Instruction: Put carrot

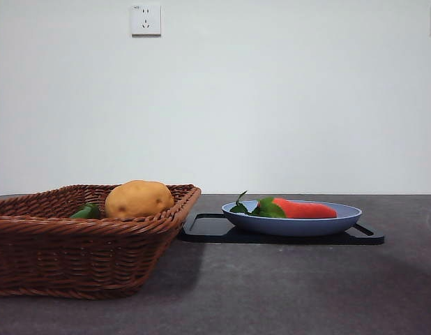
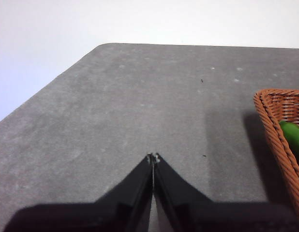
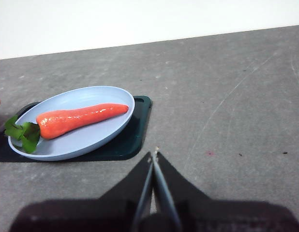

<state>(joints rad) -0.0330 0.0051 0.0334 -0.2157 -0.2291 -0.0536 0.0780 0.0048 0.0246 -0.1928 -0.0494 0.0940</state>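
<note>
The carrot (image 1: 304, 209) is lying lengthwise in the blue plate (image 1: 292, 225), center-right of the front view. Both the left gripper (image 2: 153, 158) and the right gripper (image 3: 154, 155) are pinched closed with nothing in them. It's smooth and tapered, so I'd guess a grab near the thin end squirts it out or drags the plate.

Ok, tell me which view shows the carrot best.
The right wrist view: the carrot lies whole on the blue plate, seen from above, leaves and tip both clear. The front view shows it only side-on, its lower part hidden behind the plate's rim. The left wrist view does not show it.
</note>
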